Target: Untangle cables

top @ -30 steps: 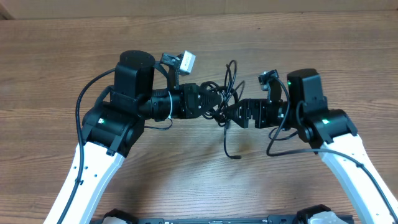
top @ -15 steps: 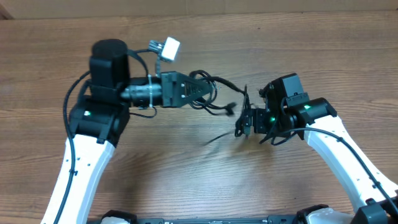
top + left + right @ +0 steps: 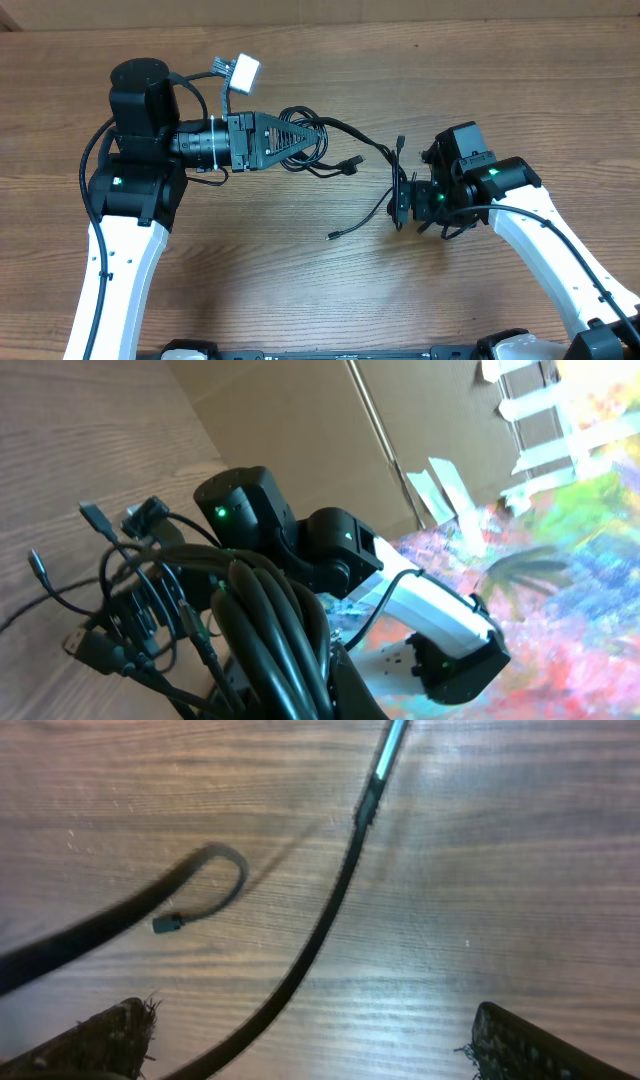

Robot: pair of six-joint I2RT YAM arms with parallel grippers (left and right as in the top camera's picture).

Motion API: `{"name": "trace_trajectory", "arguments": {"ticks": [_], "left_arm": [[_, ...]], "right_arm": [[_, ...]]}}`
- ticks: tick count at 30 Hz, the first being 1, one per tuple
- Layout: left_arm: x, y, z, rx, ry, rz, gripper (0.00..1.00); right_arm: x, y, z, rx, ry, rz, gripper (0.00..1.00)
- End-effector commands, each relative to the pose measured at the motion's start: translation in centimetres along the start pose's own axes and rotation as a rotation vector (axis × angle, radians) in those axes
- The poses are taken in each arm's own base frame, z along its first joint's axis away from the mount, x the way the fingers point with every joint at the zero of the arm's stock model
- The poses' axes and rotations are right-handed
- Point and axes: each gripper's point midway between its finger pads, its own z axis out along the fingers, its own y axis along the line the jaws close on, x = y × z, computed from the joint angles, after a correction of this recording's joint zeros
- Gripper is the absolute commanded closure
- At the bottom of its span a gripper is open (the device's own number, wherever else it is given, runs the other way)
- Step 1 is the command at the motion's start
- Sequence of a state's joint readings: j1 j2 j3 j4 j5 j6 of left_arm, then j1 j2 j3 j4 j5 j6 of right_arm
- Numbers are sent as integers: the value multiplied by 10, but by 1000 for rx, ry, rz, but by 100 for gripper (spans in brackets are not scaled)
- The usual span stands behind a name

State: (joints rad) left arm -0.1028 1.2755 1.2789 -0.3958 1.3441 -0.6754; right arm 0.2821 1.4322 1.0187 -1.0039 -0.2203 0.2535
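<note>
While my left gripper clamps thin black tangled cables, my right gripper gapes wide. Pulling could tighten knots.

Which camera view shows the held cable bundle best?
Overhead: the whole cable bundle and its trailing ends show. The left wrist view gives close, overlapping loops and some plugs; the right wrist view, only two loose cords.

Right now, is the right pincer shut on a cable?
No: the right pincer stands wide open, a cable running ungripped between its fingers.
</note>
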Motion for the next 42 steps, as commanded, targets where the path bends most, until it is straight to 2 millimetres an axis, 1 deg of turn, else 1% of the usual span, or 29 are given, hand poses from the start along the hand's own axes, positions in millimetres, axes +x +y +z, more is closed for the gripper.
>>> {"name": "trace_trajectory", "arguments": {"ticks": [1,4,5,7,10,11,13,15,16,17,18,23,24,26,31,33,34,37,40,42], "left_arm": [[2,-25,-5,37,7,236,96],[0,-24,-5,29,-1,277,96],[-3,-21,-9,14,-17,289,96],[-11,-15,-18,-18,-53,285,96],[-20,-8,-32,-57,-98,276,96],[-25,-2,-42,-81,-126,262,96],[-31,4,-56,-113,-165,244,96],[-39,18,-84,-178,-240,191,96],[-41,22,-92,-196,-261,175,96],[-41,24,-96,-204,-271,171,96],[-42,29,-107,-227,-297,157,96],[-42,46,-138,-313,-374,112,96],[-40,48,-141,-321,-380,107,96],[-40,49,-142,-330,-379,117,96],[-44,67,-152,-437,-418,93,96],[-46,76,-158,-500,-440,82,96],[-47,86,-165,-565,-460,56,96],[-43,109,-181,-711,-496,-15,96],[-32,135,-205,-904,-531,-102,96],[-24,149,-223,-1034,-550,-152,96]], "right_arm": [[8,-22,2,107,25,-9,0],[16,-43,-2,227,46,4,0],[18,-50,-4,268,52,7,0],[20,-54,-5,286,58,7,0],[19,-53,-5,285,55,7,0],[19,-53,-5,284,53,6,0],[19,-53,-5,284,53,6,0],[19,-53,-5,284,52,6,0],[19,-53,-5,284,52,6,0],[18,-53,-5,284,51,6,0],[18,-53,-4,283,49,6,0],[15,-52,-4,278,36,4,0],[14,-49,-3,264,34,4,0],[12,-45,-2,239,28,4,0],[11,-45,-2,239,24,2,0],[11,-46,-2,248,23,-2,0],[10,-48,-3,258,19,-2,0],[9,-50,-3,272,14,-3,0],[7,-51,-3,274,7,-3,0],[5,-53,-4,289,-7,-4,0]]}}
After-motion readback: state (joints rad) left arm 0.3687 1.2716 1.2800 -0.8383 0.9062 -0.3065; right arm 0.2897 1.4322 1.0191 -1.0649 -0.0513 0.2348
